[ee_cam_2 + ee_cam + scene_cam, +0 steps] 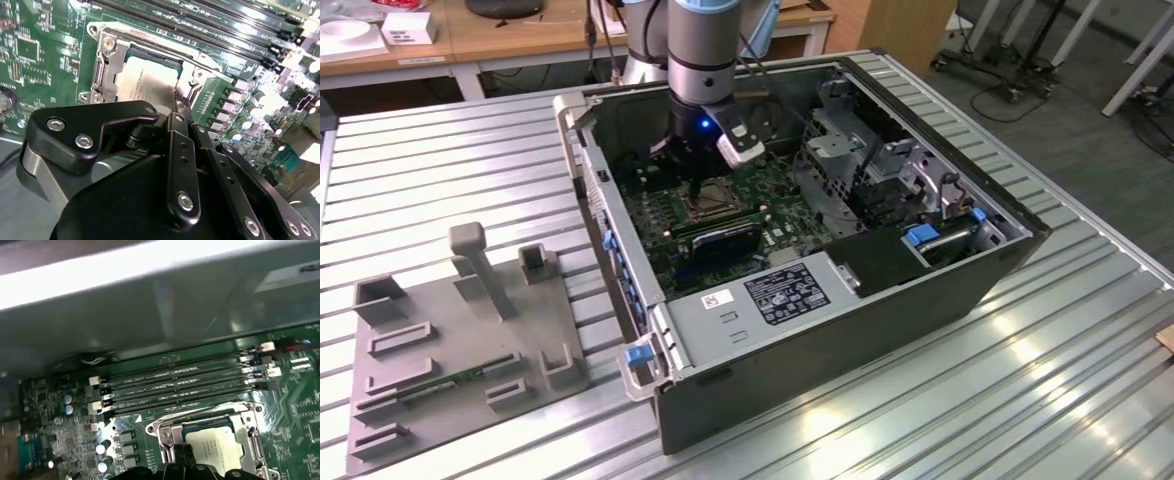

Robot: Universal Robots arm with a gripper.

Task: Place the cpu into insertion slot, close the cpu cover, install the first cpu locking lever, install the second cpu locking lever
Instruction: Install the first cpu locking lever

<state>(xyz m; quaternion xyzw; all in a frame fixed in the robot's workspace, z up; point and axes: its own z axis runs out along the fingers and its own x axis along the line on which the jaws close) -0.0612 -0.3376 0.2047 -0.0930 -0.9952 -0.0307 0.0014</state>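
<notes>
So the cpu (150, 80) is already sitting in the socket on the motherboard (40, 60), with the cpu cover (107, 65) down around it as far as I can judge. The claw (176, 102) hangs just above the socket's near edge, right by a thin locking lever (200, 62). It's pinched shut, with nothing in it. Memory slots (175, 385) run just past the socket from the claw. My worry: if it slips off that springy lever, the tip could skid onto the board.
</notes>
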